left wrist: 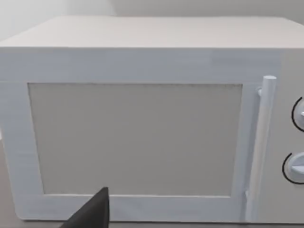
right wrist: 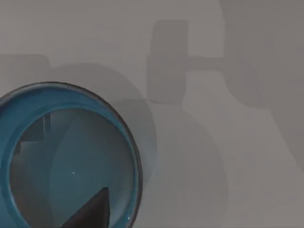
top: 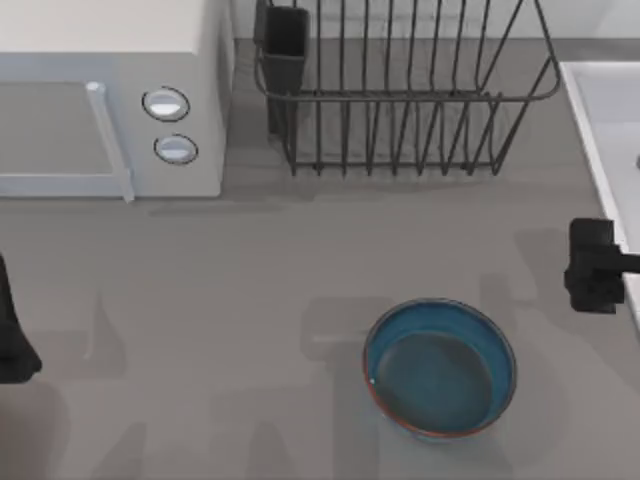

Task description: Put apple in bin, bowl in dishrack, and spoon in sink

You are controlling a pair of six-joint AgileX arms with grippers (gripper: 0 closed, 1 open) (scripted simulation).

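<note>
Bowl (top: 440, 368), teal-blue w/ thin reddish-brown rim, sits upright and empty on the grey counter (top: 250, 290), toward the right of the top view and well in front of the dishrack (top: 400, 90). Black wire dishrack stands at the back centre, its dark utensil cup (top: 286, 45) at the rack's left corner, next to a white microwave (top: 110, 100) w/ two round knobs at back left. Sink (top: 605, 130), pale w/ raised white rim, runs along the counter's right edge. Right hand (top: 595, 265) hovers by the sink's rim, to the right of and behind the bowl, holding nothing; how far its fingers are spread, cannot tell. Right wrist view looks down on the bowl (right wrist: 66, 156), one dark fingertip (right wrist: 92, 211) over its near side. Left hand (top: 12, 335) sits parked at the counter's left edge; left wrist view faces the microwave (left wrist: 142, 128) door, fingers' spread there also cannot tell
</note>
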